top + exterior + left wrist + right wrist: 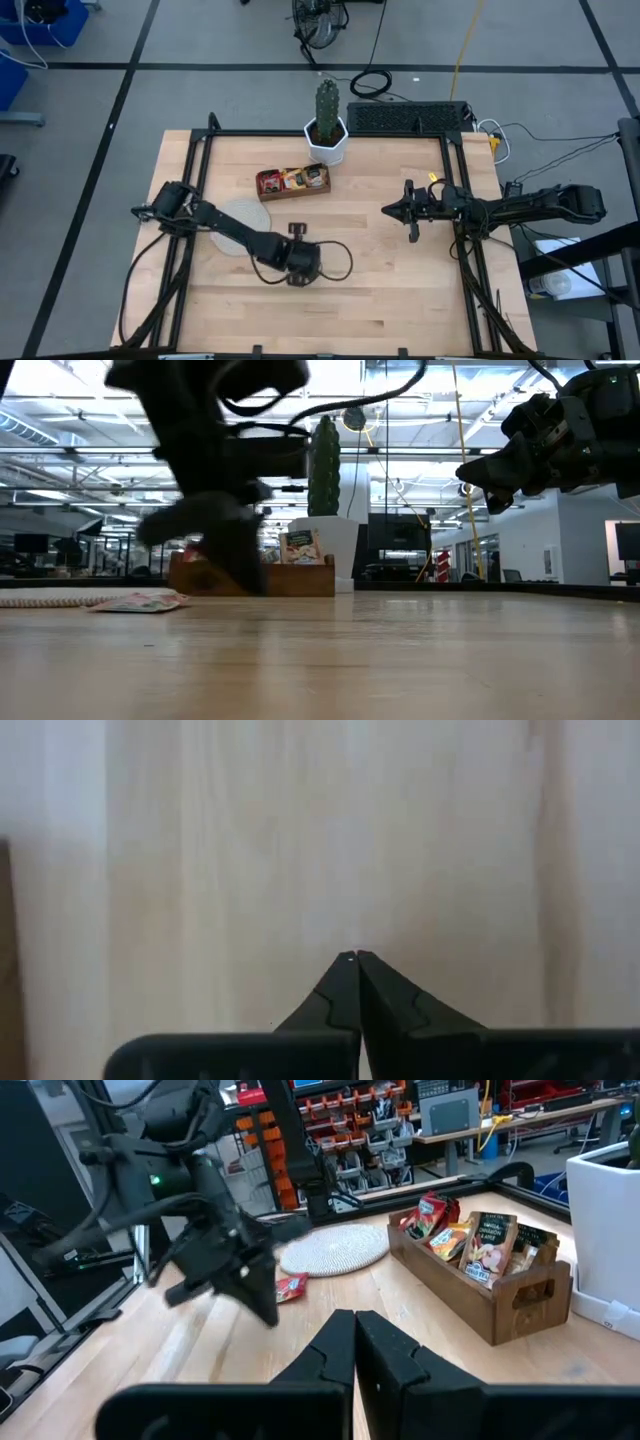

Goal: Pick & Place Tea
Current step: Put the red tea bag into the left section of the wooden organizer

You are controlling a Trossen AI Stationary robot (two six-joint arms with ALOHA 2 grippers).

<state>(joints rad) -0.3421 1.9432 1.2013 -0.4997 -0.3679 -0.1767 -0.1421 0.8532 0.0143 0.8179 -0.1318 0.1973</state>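
From above, you are seeing the left hand (pixel 297 281) hanging over bare bench (pixel 380 300) near the middle front, fingers pressed together and holding nothing. The right hand (pixel 388 209) is waiting out to the right, raised off the bench, its fingers also closed and empty.

The overhead view is giving you the layout: the tray (pixel 293 182) is sitting toward the far side, just beside the white pot (pixel 327 142) with its cactus (pixel 327 102), and the pale disc (pixel 238 226) is lying left of centre, partly under the left arm. The tea in the tray is showing there only as small coloured specks.

The right wrist view is filling that in: sachets (pixel 487 1240) are standing upright in the tray (pixel 500 1295), red-and-green ones at one end, orange-yellow and whitish ones further along. It is also showing one red sachet (pixel 290 1287) lying flat on the bench just beside the disc (pixel 335 1248), which the overhead view is hiding behind the arm. The low view is showing a flat sachet (pixel 140 601) on the bench too, left of the blurred left hand (pixel 232 560).

The left wrist view is giving you bare wood past the closed fingertips (pixel 340 982) and a dark brown strip of the tray at the left edge. You cannot count the sachets in any view, and the print on them is not readable.
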